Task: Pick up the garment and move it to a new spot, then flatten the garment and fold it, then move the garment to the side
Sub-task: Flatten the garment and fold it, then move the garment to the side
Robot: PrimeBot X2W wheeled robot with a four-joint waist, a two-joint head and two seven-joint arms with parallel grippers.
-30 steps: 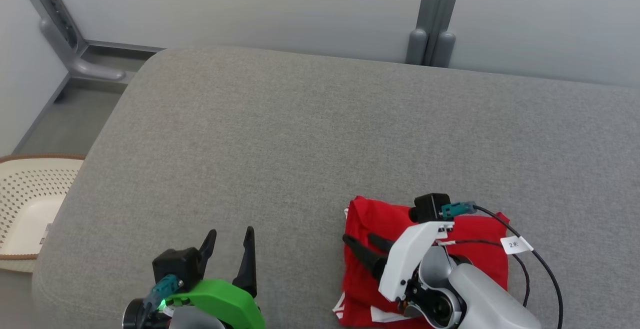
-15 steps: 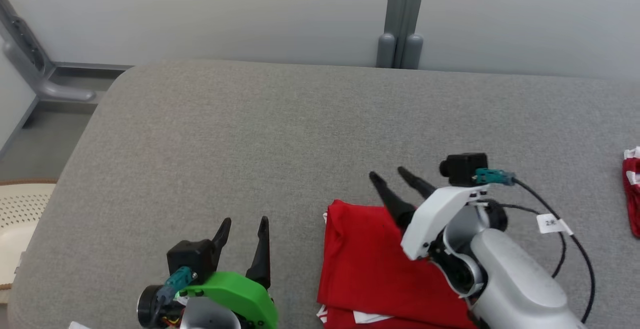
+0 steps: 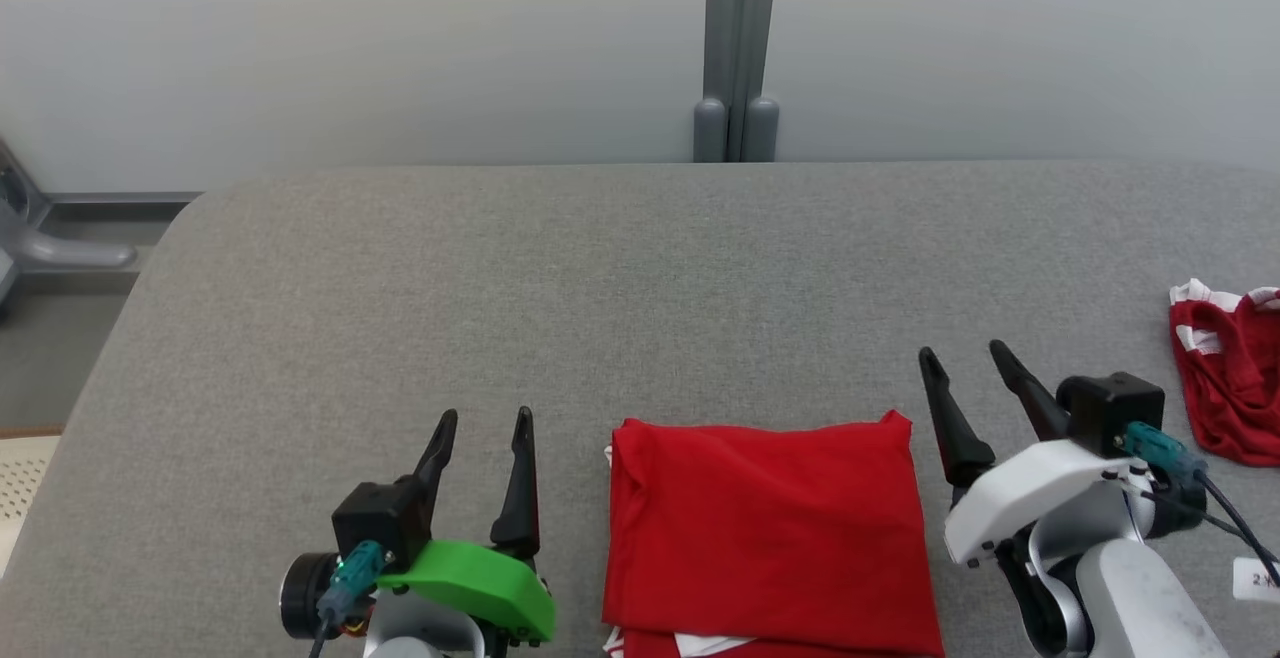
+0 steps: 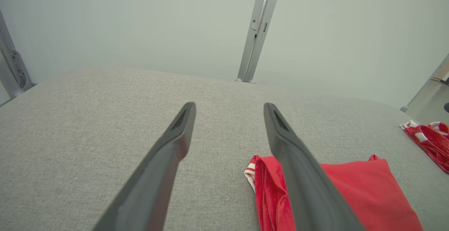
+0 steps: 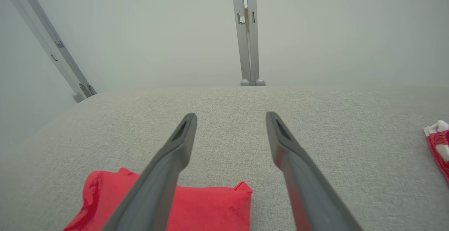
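The folded garment (image 3: 765,528) lies flat on the grey surface (image 3: 600,288) between the left gripper (image 3: 485,418) and right gripper (image 3: 960,350), both wide open and empty. Sliding it aside likely needs pinches through all layers, keeping the fold.

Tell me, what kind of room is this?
Probably a robot practice room, not a home: plain pale partition walls joined by a grey metal post, a big grey padded surface, and a folded red garment on it.
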